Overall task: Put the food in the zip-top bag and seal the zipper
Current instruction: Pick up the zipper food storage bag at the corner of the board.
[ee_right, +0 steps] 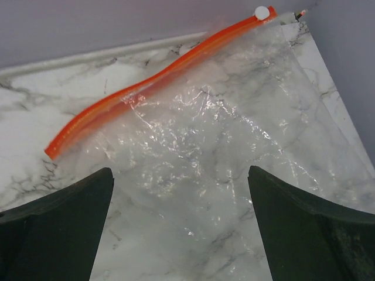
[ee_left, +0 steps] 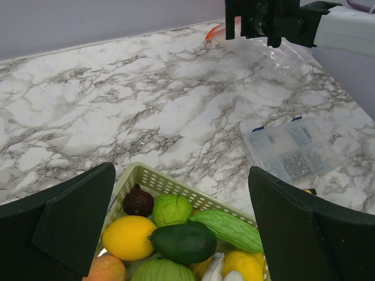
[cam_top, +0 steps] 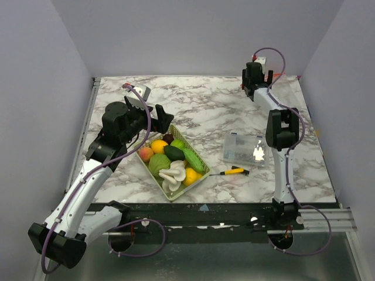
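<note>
The food lies in a pale green mesh basket [ee_left: 176, 185]: a yellow lemon [ee_left: 129, 237], a dark green avocado [ee_left: 183, 242], a dark purple fruit [ee_left: 138, 201], a bumpy green gourd [ee_left: 231, 229] and a white piece [cam_top: 171, 174]. My left gripper [ee_left: 180, 175] is open and empty, high above the basket's far end [cam_top: 158, 117]. The zip-top bag [ee_right: 222, 146] lies flat in the far right corner, empty. Its red-orange zipper [ee_right: 146, 88] runs along the far side, with a white slider [ee_right: 261, 12] at the right end. My right gripper [ee_right: 180, 172] is open over the bag, far back in the top view [cam_top: 256, 70].
A rigid clear plastic box [cam_top: 245, 149] sits right of the basket, near the right arm's elbow. A yellow-and-black screwdriver [cam_top: 234, 171] lies in front of it. Walls close the table at the back and on both sides.
</note>
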Action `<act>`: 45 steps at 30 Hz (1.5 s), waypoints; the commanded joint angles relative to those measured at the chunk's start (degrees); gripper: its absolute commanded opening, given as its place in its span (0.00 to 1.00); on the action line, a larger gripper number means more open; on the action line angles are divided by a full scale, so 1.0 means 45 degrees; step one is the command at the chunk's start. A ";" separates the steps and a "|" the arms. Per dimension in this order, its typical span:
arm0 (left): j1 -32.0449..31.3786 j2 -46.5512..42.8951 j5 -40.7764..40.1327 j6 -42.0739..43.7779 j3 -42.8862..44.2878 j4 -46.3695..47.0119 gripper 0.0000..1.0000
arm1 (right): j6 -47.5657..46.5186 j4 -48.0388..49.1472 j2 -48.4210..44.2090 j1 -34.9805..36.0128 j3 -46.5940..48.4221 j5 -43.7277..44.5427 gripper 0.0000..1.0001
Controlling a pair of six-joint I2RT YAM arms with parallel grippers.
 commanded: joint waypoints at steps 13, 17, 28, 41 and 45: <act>-0.0199 0.0768 0.0801 -0.0284 0.0339 0.0106 0.99 | -0.6420 0.1080 -0.0851 0.0829 -0.2206 -0.0665 1.00; -0.0220 0.0984 0.0891 -0.0306 0.0432 -0.0003 0.98 | -0.6146 0.0776 -0.1448 0.1141 -0.2627 -0.1183 1.00; -0.0317 0.0860 0.0865 -0.0286 0.0462 -0.0061 0.98 | -0.5794 -0.0181 -0.3115 0.1790 -0.4125 -0.1795 0.96; -0.0434 0.0845 0.0790 -0.0209 0.0436 -0.0062 0.98 | -0.6864 -0.0491 -0.2090 0.1891 -0.4489 0.1246 0.94; -0.0454 0.0924 0.0720 -0.0160 0.0474 -0.0125 0.99 | -0.7365 0.0243 -0.1597 0.1874 -0.4350 0.1767 0.95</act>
